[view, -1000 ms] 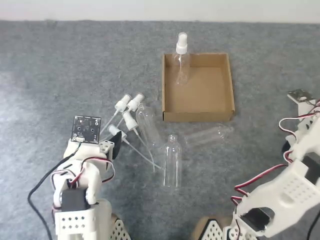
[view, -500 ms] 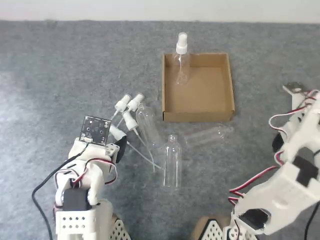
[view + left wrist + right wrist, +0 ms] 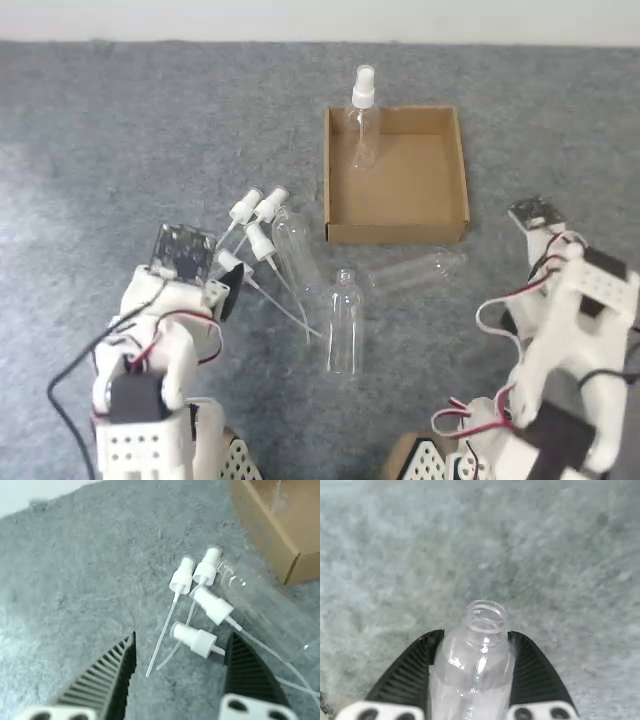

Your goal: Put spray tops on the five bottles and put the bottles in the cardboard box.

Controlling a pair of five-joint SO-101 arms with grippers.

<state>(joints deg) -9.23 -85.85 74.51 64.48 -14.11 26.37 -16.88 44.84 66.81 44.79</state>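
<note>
My left gripper (image 3: 182,640) is open well above the mat, with one white spray top (image 3: 195,637) lying between and beyond its fingers. Three more spray tops (image 3: 258,215) lie close by with their tubes splayed out. Beside them a clear bottle (image 3: 295,245) lies on its side. Two other bare bottles (image 3: 345,320) (image 3: 415,270) lie in front of the cardboard box (image 3: 397,232). A capped bottle (image 3: 362,125) leans inside the box at its far left corner. My right gripper (image 3: 476,635) is shut on a clear bottle (image 3: 480,652) whose open neck points away.
Grey felt covers the whole table. The left arm (image 3: 150,350) stands at the near left and the right arm (image 3: 570,320) at the near right, to the right of the lying bottles. Open mat stretches left of the spray tops and right of the box.
The right arm has swung in from the right edge toward the middle of the table. The left arm has shifted only slightly near the spray tops.
</note>
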